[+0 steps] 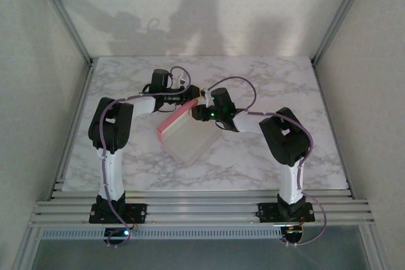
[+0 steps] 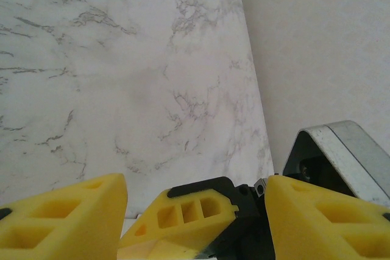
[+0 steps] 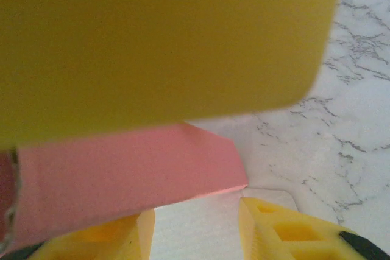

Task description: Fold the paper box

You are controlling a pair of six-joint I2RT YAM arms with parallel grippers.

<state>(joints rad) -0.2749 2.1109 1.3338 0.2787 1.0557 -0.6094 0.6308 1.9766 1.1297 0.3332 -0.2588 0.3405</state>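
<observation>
Am holding left claw [image 2: 195, 214] released by far edge of paper box [image 1: 188, 138], lying mid marble table [image 1: 285, 86]. Right claw [image 3: 195, 232] standing parted too, clasping nothing, pink flap [image 3: 122, 181] rising just beside its fingertips [image 3: 286, 229].

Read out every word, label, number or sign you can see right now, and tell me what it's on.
No readable text in any view.
The box: pink and white faces, both blank.
The left arm and right arm: no legible markings; a green light glows on the right one, with no sign on it.
The table: marble veining only.
The yellow fingers: blank.
</observation>
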